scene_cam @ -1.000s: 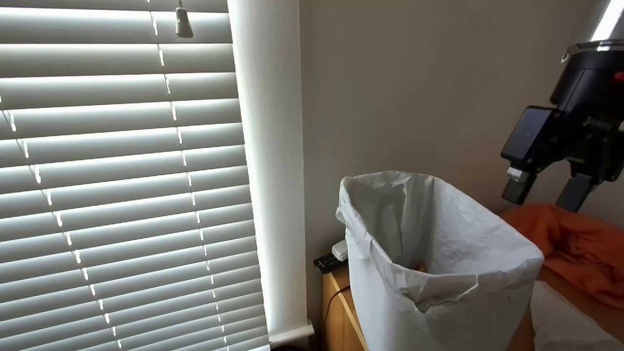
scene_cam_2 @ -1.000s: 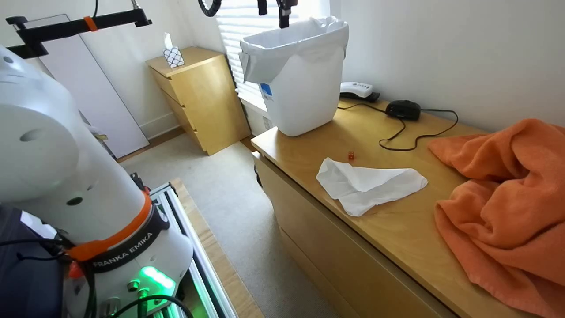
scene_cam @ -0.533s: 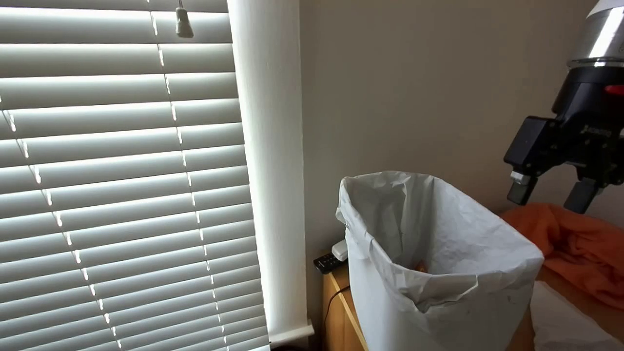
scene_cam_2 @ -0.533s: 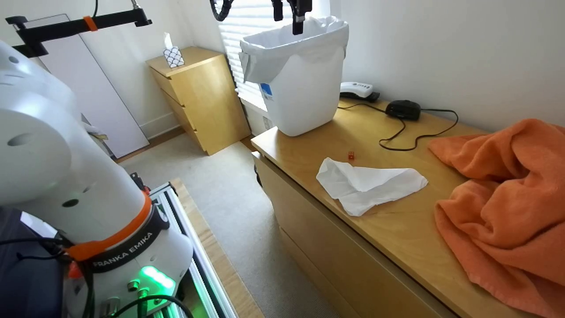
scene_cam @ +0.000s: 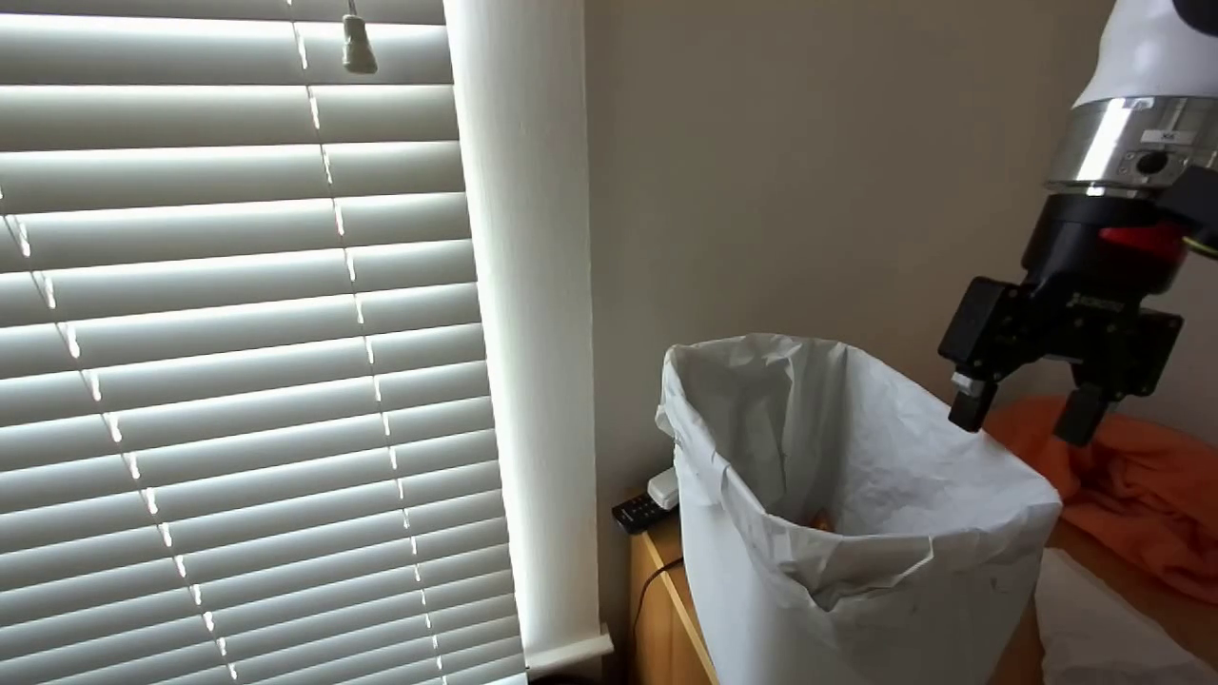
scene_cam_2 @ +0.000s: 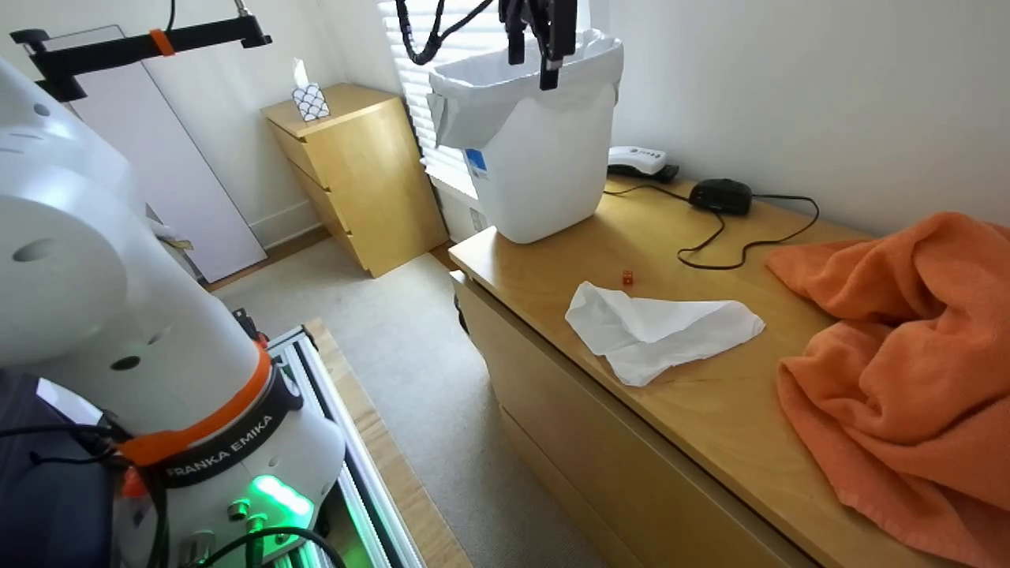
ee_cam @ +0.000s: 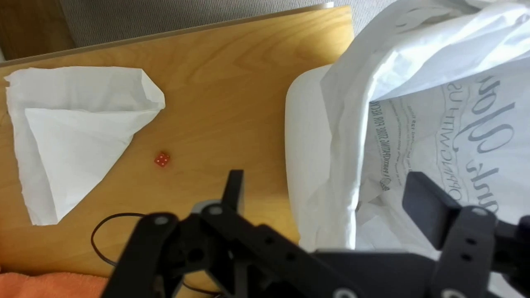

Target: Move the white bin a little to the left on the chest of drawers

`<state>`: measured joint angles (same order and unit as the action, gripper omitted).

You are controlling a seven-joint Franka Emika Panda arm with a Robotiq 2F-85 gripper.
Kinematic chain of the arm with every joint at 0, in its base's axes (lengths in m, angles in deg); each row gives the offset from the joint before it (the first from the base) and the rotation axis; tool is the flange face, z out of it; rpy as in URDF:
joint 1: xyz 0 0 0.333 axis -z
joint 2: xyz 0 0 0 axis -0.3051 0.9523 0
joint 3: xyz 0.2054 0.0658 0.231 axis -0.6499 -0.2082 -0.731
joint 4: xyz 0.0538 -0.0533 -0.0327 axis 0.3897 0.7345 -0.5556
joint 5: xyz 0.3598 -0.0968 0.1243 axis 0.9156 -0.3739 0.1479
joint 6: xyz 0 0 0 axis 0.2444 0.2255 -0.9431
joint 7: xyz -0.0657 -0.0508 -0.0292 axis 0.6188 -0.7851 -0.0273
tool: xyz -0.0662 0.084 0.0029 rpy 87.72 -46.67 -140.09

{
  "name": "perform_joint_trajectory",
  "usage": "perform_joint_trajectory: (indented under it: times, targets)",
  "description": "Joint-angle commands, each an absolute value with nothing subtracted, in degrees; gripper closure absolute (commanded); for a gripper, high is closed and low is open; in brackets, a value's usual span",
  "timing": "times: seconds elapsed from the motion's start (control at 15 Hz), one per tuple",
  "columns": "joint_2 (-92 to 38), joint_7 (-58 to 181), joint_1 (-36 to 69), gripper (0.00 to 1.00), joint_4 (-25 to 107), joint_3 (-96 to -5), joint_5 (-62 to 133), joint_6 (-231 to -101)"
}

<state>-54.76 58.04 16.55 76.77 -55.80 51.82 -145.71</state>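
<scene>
A: In both exterior views the jaws hang wide apart, tips down, by one end of the white bin!

B: Check the wrist view: one jaw shows against the bin's open mouth, its mate against the desk, and the rim of the crinkled liner runs between. Touching it? I can't tell.

A: The bin stands upright at the desk's end, close to a corner, blue mark peeping out below the liner (grey lettering inside, if you're looking!).

B: Moving out: red die, pips up, near a creased white sheet.

A: Further along, a black gadget, cord looping over the desk, and just beside the bin, toward the wall, a white-and-black device.

B: Then the orange cloth, a great heap of it, well apart from the bin!

A: Past all that, window blinds, light slipping between the slats.

B: And across the pale carpet, a wooden chest with a patterned tissue box on top.

A: Nearer the camera, the white arm, a green light at its base!
</scene>
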Motion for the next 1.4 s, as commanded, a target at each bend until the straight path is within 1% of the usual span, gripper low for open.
perform_joint_trajectory:
  times: [0.0,0.07,0.2,0.27,0.53,0.6,1.13,1.33]
  targets:
    - [-52.46,57.07,16.6,0.34,76.08,-55.72,53.35,-147.43]
    - [-52.0,57.34,16.57,0.44,75.96,-55.62,53.89,-147.68]
    - [-51.24,57.18,16.55,0.58,75.62,-55.67,53.97,-147.64]
    - [-50.98,57.03,16.54,0.67,75.38,-55.7,54.03,-147.57]
    - [-50.41,56.7,16.57,0.96,74.49,-55.73,53.99,-147.1]
    - [-50.29,56.1,16.63,1.0,74.18,-55.75,53.77,-146.83]
    - [-51.3,49.12,16.94,0.99,73.55,-55.9,53.55,-146.64]
    - [-53.22,39.23,17.48,0.99,74.51,-56.37,52.38,-148.58]
